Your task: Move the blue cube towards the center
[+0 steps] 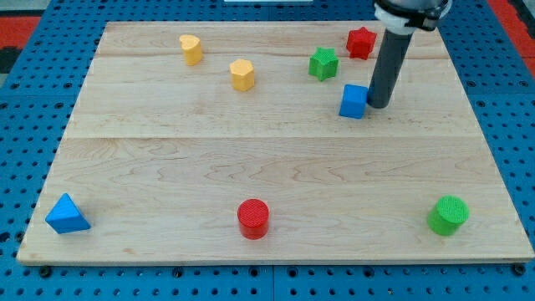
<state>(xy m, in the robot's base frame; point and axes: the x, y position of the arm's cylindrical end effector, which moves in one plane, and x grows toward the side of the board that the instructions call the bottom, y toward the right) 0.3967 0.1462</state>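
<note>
The blue cube sits on the wooden board, right of the middle and a little toward the view's top. My tip stands right against the cube's right side. The dark rod rises from it toward the view's top right.
A green star and a red star lie above the cube. Two yellow blocks sit at the top left. A blue triangle, a red cylinder and a green cylinder lie along the bottom.
</note>
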